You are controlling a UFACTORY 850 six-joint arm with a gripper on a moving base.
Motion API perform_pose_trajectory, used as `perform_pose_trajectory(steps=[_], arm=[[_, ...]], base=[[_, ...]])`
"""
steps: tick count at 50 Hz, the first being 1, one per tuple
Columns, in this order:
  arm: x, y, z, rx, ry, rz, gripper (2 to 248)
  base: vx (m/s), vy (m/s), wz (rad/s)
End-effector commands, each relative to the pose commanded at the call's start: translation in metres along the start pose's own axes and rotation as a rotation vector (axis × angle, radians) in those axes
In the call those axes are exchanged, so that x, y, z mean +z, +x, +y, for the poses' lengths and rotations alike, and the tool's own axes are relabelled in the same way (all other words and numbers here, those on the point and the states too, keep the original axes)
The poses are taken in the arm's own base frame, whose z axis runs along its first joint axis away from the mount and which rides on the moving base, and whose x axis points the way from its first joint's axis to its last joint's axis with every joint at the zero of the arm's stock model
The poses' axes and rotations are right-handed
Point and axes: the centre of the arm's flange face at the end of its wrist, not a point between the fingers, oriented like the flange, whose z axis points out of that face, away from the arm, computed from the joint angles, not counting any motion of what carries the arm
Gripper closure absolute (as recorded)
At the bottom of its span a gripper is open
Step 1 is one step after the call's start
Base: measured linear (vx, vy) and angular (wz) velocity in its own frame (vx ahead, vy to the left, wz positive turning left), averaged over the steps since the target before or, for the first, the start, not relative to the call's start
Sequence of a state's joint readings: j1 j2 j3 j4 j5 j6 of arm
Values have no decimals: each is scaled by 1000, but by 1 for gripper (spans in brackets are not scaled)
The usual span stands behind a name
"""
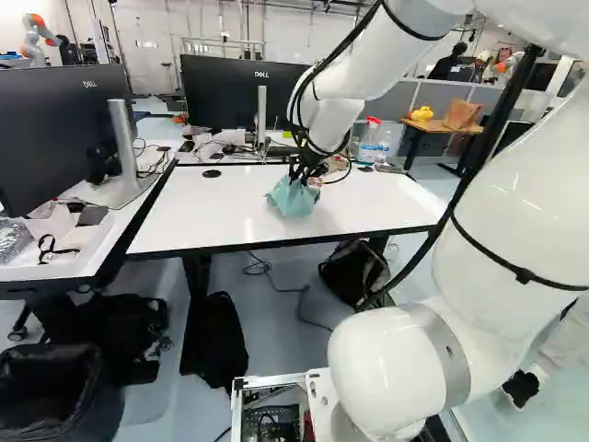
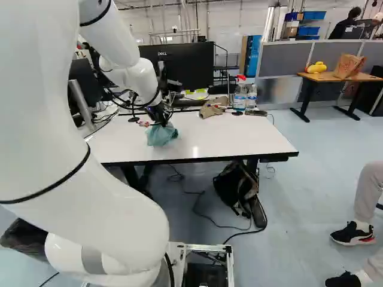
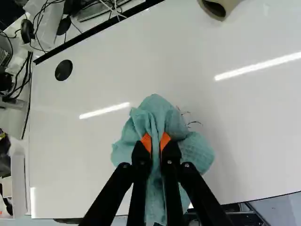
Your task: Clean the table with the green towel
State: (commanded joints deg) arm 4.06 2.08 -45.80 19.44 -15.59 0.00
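The gripper (image 3: 155, 142) was clamped on the towel (image 3: 159, 109), which lay bunched on the table (image 3: 84, 160). Thin marks (image 3: 194, 122) just beside it looked unwiped (how much was done, I couldn't tell); 2 bottles (image 2: 240, 100) stood at the back.

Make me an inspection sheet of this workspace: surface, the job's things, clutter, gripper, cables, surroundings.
Surface: white table, glossy, with light reflections and a black disc; thin reddish and dark marks beside the towel, too small to identify.
Job's things: green towel, bunched up on the table.
Clutter: red-topped spray bottle and brown item along the far edge.
Gripper: shut on the towel, orange pads pinching a fold.
Cables: tangle by the left monitor; black cable on the floor.
Surroundings: monitors left and behind, black bag under the table.
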Motion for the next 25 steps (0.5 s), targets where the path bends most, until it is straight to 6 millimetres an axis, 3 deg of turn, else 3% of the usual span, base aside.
perform_pose_trajectory(steps=[25], arm=[[13,35,28,64,-38,19,209]], base=[[0,0,0]])
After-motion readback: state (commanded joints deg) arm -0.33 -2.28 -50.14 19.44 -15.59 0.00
